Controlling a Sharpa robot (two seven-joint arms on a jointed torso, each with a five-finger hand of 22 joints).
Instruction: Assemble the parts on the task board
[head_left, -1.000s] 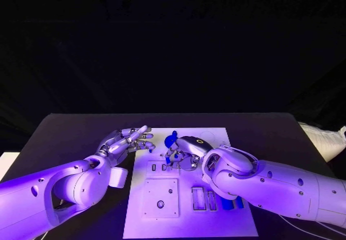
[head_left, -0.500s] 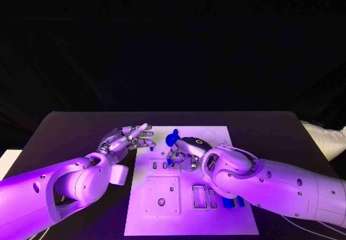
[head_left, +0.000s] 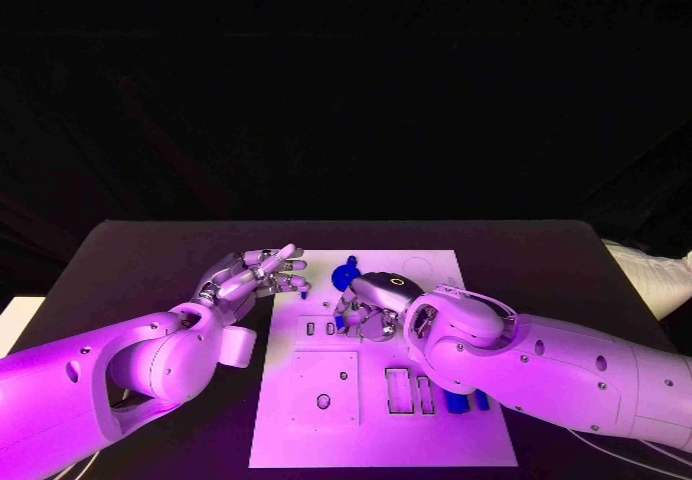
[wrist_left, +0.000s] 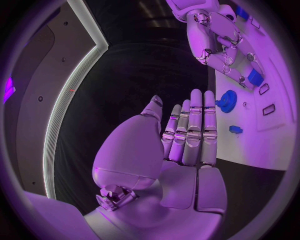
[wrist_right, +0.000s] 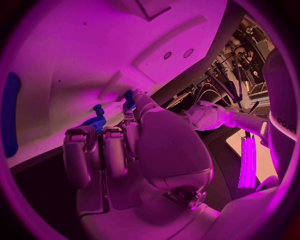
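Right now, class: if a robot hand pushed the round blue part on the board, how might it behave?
The round blue part looks rigid, likely moulded plastic. Being small, it is probably light and would slide on the smooth board. Its round rim suggests it could roll if tipped.

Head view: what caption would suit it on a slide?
Right hand works a small blue part on the white task board; left hand waits open.

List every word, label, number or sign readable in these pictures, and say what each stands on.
No text can be read in these pictures.
White rectangular task board: slots and holes, no printed writing that can be made out.
Silver many-fingered right hand: a small yellow ring mark on its back, a sign rather than letters.
White arm at the edge of the right wrist view: dark marks that may be letters, too blurred and cropped to read.
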